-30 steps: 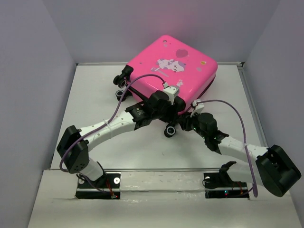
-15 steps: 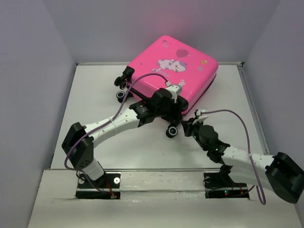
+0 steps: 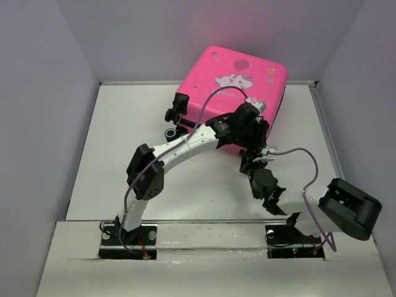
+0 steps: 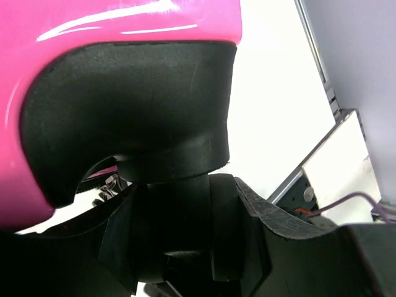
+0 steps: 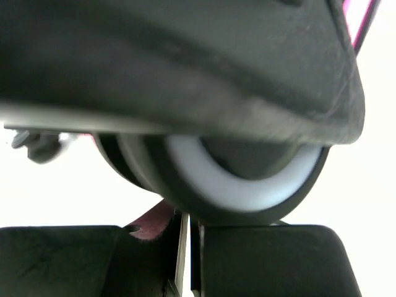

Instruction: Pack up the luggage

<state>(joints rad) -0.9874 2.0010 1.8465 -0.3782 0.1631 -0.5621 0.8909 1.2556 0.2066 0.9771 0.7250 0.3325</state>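
The hot-pink luggage [image 3: 238, 80] lies closed and flat at the back of the table, sticker side facing the camera, two black wheels [image 3: 175, 117] on its left. My left gripper [image 3: 252, 131] reaches its near right corner. In the left wrist view the pink shell [image 4: 93, 25] and a black wheel housing [image 4: 130, 111] fill the top, and my left gripper [image 4: 185, 235] is open around the black wheel below it. My right gripper [image 3: 250, 162] sits just below that corner. In the right wrist view it [image 5: 189, 260] is shut, right under a wheel with a pale hub [image 5: 247, 185].
Grey walls close the table in on three sides. A raised white rail [image 3: 204, 229] with the arm bases runs along the near edge, and it shows in the left wrist view [image 4: 309, 192]. Purple cables loop over both arms.
The luggage has turned, shifting right. My left arm has swung right with it. My right arm has moved only a little.
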